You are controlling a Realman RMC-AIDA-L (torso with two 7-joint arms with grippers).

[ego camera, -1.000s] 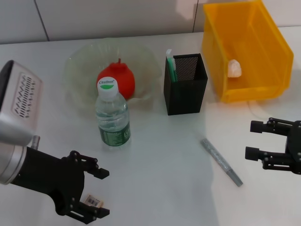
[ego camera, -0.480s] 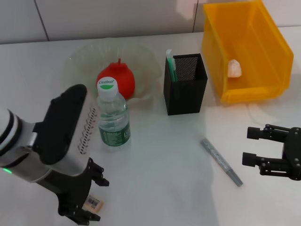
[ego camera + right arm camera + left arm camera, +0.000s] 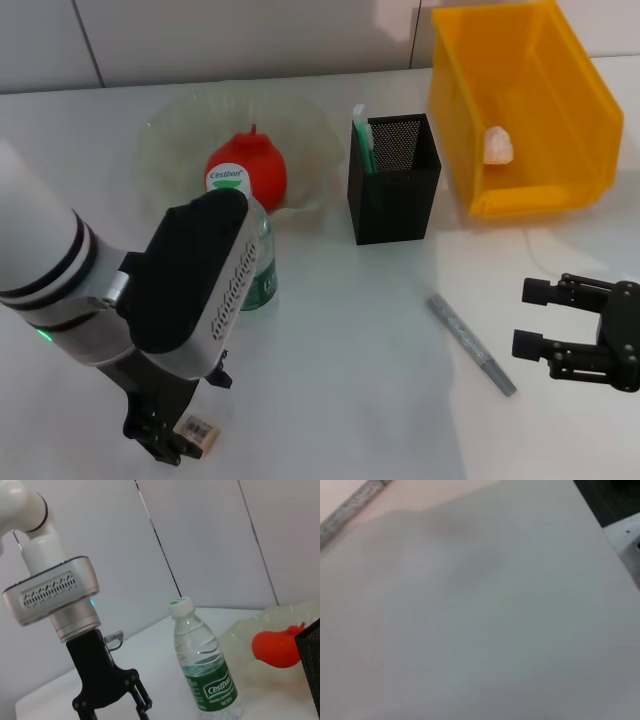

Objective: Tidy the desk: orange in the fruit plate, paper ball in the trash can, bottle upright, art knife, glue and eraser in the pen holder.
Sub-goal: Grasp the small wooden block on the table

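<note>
The eraser is straddled by the left gripper (jaws spread, nothing gripped) — directly below, near-left.

One bottle standing, one red fruit in the one clear plate, one black pen holder and one yellow bin with a single paper ball inside. One grey art knife on the bench, one small labelled eraser. Two end effectors: left end effector, right end effector.

The bottle stands upright on the desk; beside it, the left pincer points down, the red fruit beyond.
</note>
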